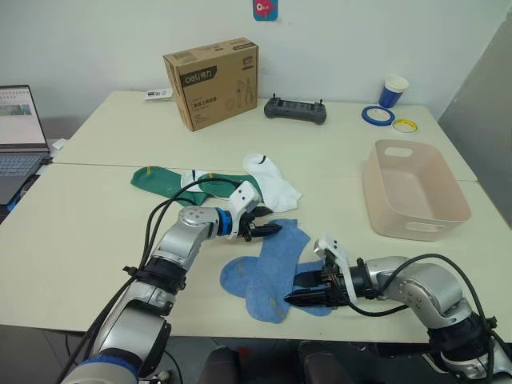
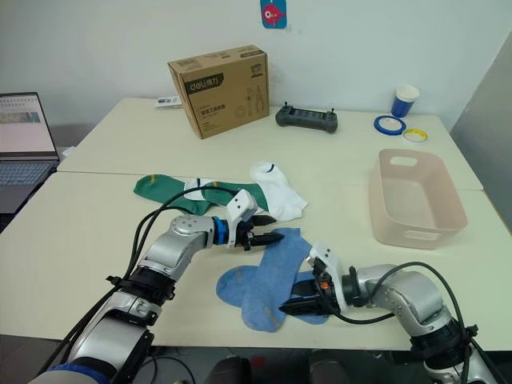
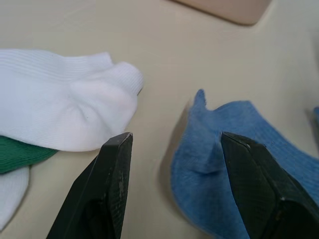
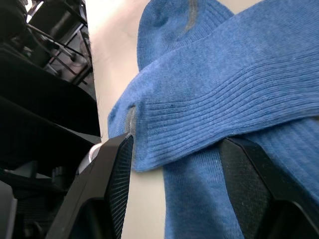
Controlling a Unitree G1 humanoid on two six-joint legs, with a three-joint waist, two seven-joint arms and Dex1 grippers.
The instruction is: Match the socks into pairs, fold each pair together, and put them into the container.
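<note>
Pale desk (image 1: pixel 96 232) surface ran under everything, with a white wall behind. Near the front edge lay the two light blue socks (image 1: pixel 268 272), crossed one over the other and not yet folded. The left pincer (image 1: pixel 268 230) hovered at the far cuff of the blue pair with its black fingers spread, holding nothing; its wrist view showed that raised cuff (image 3: pixel 209 144) between the open fingers. The right pincer (image 1: pixel 300 290) sat low at the near right edge of the same pair, fingers likewise parted and straddling blue cloth without closing on it. Just beyond the blue pair, a white sock (image 1: pixel 272 182) lay bunched, touching the dark green socks (image 1: pixel 172 182), which stretched to the left with a second white sock (image 1: pixel 196 178) lying across them. To the right, well apart from the socks, stood the pinkish-beige container (image 1: pixel 412 192), and nothing could be seen inside it. At the far side sat a cardboard box (image 1: pixel 212 82), a black controller (image 1: pixel 296 110), a blue cup (image 1: pixel 394 90) and tape rolls (image 1: pixel 377 115); a laptop (image 1: pixel 20 132) stood at the left. By the look of it the task was barely begun: the blue pair was matched, but every fold and every placing remained.
</note>
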